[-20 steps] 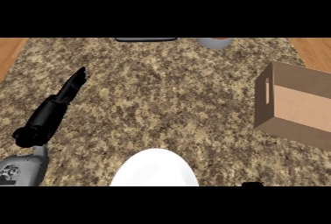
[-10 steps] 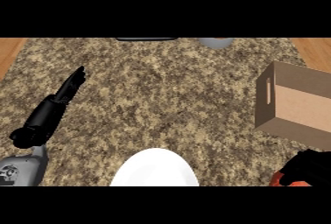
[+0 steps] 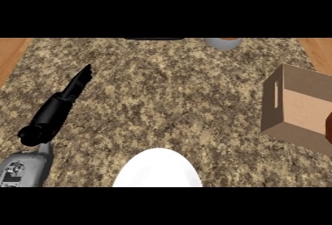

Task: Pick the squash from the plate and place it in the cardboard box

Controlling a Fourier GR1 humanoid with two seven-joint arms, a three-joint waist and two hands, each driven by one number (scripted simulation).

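A white plate (image 3: 157, 169) lies at the lower middle of the head view, and its visible part carries nothing. The cardboard box (image 3: 301, 110) stands at the right on the speckled counter, its open top partly cut by the picture's edge. A narrow reddish-brown sliver (image 3: 329, 132) shows at the right edge over the box's near corner; it may be the squash, but too little shows to tell. My left hand (image 3: 62, 107) rests at the left, fingers straight and pointing away from me, holding nothing. My right hand does not show.
A grey round object (image 3: 222, 42) and a dark flat object (image 3: 154, 38) sit at the counter's far edge. Wooden floor (image 3: 13, 50) shows beyond the counter's far left and far right corners.
The right hand, which showed at the lower right half a second ago with something orange-red in it, has left the view. A reddish sliver now shows by the box. The left hand has not moved.
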